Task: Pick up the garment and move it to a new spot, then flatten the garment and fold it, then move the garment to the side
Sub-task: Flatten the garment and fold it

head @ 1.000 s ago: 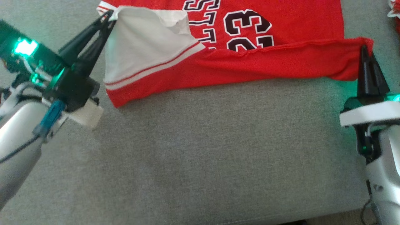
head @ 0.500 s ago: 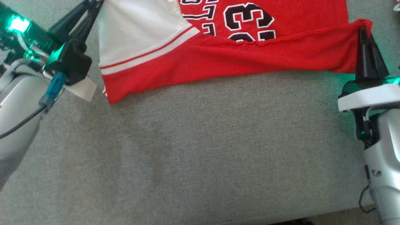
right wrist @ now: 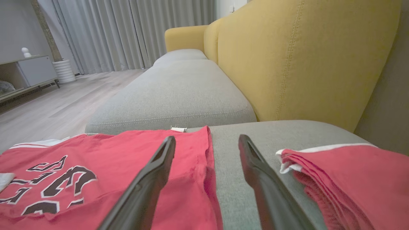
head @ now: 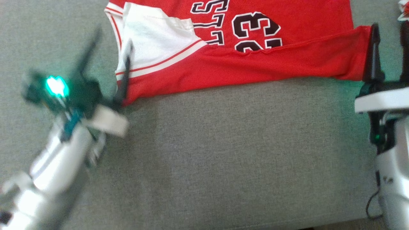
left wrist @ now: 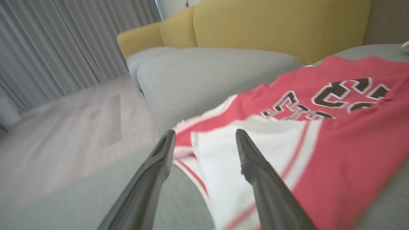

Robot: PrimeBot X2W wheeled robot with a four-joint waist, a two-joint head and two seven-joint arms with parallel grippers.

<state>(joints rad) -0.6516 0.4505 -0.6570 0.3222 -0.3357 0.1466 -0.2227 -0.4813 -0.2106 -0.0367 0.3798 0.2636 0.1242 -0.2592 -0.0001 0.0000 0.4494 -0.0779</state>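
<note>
The grey sofa cushion [head: 223, 153] is wide, flat and covered in a coarse woven cloth. This cloth has friction, so I think the garment will drag and wrinkle on it rather than slide if it is pushed sideways.

The garment [head: 313, 22], a red jersey with black and white letters and numbers, lies spread at the far part of the cushion. Its near band [head: 255, 64] is turned up over the print. The fold line is slanted, not straight, and the white panel [head: 153, 41] at the left is creased. A next fold may therefore come out crooked unless the cloth is flattened first. The fabric looks thin, soft and limp.

A second red pile [right wrist: 345, 172], folded, lies just beside the right edge of the jersey and could be caught by mistake.

The left pincer [left wrist: 204, 132] has its dark, smooth, tapered fingers apart and holds nothing. One finger is over the white panel and could snag it when the arm moves. The right pincer [right wrist: 207, 138] is also apart and empty, at the right edge of the jersey.
</note>
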